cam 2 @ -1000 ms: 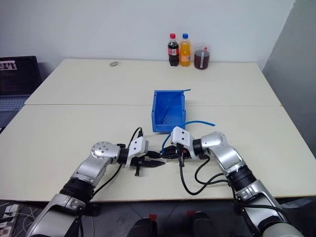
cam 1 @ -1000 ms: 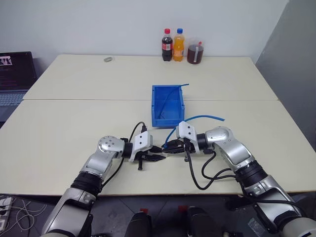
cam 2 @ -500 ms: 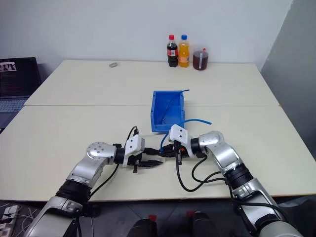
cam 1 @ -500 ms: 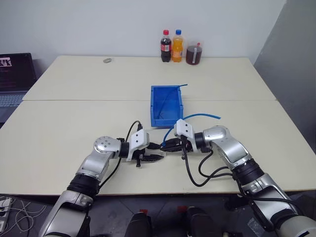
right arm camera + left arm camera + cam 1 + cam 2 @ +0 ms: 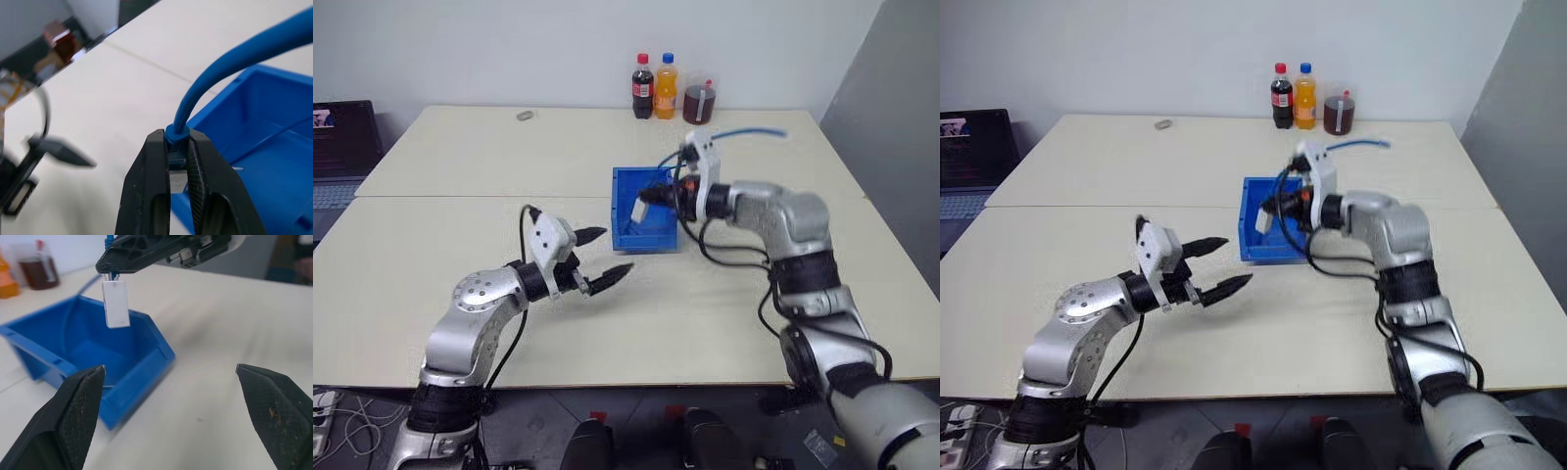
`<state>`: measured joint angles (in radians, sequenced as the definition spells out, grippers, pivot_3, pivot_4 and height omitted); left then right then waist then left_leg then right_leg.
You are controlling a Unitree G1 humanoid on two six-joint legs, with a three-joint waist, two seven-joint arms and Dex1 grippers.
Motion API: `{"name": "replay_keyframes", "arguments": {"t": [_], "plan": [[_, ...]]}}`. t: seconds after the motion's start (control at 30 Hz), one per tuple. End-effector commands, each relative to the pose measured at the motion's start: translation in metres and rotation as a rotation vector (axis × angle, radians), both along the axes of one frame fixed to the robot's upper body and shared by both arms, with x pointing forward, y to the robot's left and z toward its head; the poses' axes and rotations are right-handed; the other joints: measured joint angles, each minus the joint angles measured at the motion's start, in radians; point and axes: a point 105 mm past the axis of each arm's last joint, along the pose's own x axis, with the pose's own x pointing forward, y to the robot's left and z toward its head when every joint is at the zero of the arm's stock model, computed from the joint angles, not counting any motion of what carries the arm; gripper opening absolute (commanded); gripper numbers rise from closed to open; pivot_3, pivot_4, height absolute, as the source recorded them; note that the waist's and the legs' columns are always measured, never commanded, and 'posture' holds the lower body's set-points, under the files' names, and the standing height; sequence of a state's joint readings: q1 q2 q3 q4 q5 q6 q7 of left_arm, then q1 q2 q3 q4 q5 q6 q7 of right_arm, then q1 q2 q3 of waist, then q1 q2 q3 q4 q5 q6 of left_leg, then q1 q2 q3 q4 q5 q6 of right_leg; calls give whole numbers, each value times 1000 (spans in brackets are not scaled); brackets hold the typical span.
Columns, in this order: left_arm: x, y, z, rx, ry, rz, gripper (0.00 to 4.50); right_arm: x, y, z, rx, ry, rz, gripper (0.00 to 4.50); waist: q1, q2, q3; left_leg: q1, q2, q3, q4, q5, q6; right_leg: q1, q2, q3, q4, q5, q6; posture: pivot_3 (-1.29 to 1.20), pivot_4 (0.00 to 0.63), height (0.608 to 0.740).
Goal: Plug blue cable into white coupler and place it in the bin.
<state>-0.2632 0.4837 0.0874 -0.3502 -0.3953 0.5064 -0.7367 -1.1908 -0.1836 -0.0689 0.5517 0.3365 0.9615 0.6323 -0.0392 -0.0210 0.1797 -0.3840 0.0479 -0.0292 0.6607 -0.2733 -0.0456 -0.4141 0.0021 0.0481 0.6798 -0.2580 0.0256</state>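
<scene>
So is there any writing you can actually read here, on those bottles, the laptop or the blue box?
None can be read.
Red-capped bottle: label too small.
Orange bottle: label too small.
Laptop screen: marks too blurred.
Bin: no lettering visible.
White coupler: plain.

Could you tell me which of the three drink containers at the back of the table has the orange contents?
The middle bottle, blue-capped, between the dark cola bottle and the brown-filled jar.

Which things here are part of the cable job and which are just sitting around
Part of the job: blue cable, white coupler, bin, right tool, left tool.
Just lying about: cola bottle, orange bottle, jar, laptop.
</scene>
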Motion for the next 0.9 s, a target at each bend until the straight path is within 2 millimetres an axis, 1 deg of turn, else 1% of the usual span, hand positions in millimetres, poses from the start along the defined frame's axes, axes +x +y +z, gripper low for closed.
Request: {"name": "replay_keyframes", "arguments": {"t": [0.03,0.1,0.13,0.2,0.23,0.27,0.33,0.37,0.4,0.47,0.5,0.6,0.67,0.77,0.83,0.9], "plan": [[4,13,12,-34,-52,169,4479,25,-8,-5,-30,32,-115,216,1,0,0,0,0,0,0,0,0,0,0,0,-1,0,0,0,150,740],[3,17,11,-68,-44,226,4500,34,-8,-9,-35,54,-159,880,1,0,0,-1,0,1,0,0,0,0,0,0,-1,0,0,0,150,740],[2,16,10,-78,-40,235,4500,35,-8,-9,-35,60,-165,1000,0,0,0,-1,0,1,-1,0,0,0,0,0,-2,0,0,0,150,740],[-2,12,8,-89,-34,238,4500,35,-4,-11,-46,61,-148,1499,0,0,0,-3,-1,2,0,0,0,-1,-1,1,-2,0,0,0,150,740],[-3,11,8,-91,-32,238,4500,36,-3,-11,-51,62,-145,1648,-1,0,0,-4,-1,2,0,0,0,-3,-2,1,-2,0,0,0,150,740],[-4,10,7,-93,-31,241,4500,37,-3,-12,-63,55,-152,1923,-1,0,0,-9,-1,2,0,0,0,-6,-2,1,-1,0,0,0,150,740],[-5,10,8,-98,-33,250,4500,39,-6,-13,-80,42,-168,2477,0,0,0,-13,-1,2,1,0,0,-10,-2,0,0,0,0,0,150,740],[-5,10,8,-100,-34,254,4500,40,-6,-13,-85,37,-173,2637,1,0,0,-13,-1,1,1,0,0,-10,-2,0,0,0,0,0,150,740],[-4,12,9,-102,-38,266,4500,41,-8,-11,-91,26,-182,2959,1,0,0,-13,-1,1,1,0,0,-10,-2,-1,0,0,0,0,150,740],[-1,16,9,-99,-39,285,4500,45,-12,-9,-114,-7,-211,3377,0,0,0,-13,-1,1,0,0,0,-10,-2,-1,0,0,0,0,150,740],[0,17,9,-95,-38,293,4500,46,-15,-7,-121,-17,-224,3660,0,0,0,-13,-1,1,1,0,0,-10,-2,-1,0,0,0,0,150,740],[3,16,9,-91,-32,292,4500,48,-21,-3,-129,-34,-233,4343,0,0,0,-13,-1,1,1,0,0,-10,-2,-1,0,0,0,0,150,740],[5,14,9,-89,-28,284,4500,48,-28,1,-139,-46,-229,4343,2,0,0,-13,-1,1,1,0,0,-10,-2,-1,0,0,0,0,150,740],[8,14,9,-83,-16,278,4500,48,-44,2,-198,-81,-216,4343,4,0,0,-13,-1,1,1,0,0,-10,-2,-1,-1,0,0,0,150,740],[10,17,9,-78,-8,287,4500,46,-56,-2,-261,-113,-186,4343,4,0,0,-13,-1,1,1,0,0,-10,-2,-1,-1,0,0,0,150,740],[11,21,8,-74,-3,301,4500,40,-67,-10,-306,-126,-133,4343,5,0,0,-13,-1,1,0,0,0,-10,-2,-1,-1,0,0,0,150,740]]}}
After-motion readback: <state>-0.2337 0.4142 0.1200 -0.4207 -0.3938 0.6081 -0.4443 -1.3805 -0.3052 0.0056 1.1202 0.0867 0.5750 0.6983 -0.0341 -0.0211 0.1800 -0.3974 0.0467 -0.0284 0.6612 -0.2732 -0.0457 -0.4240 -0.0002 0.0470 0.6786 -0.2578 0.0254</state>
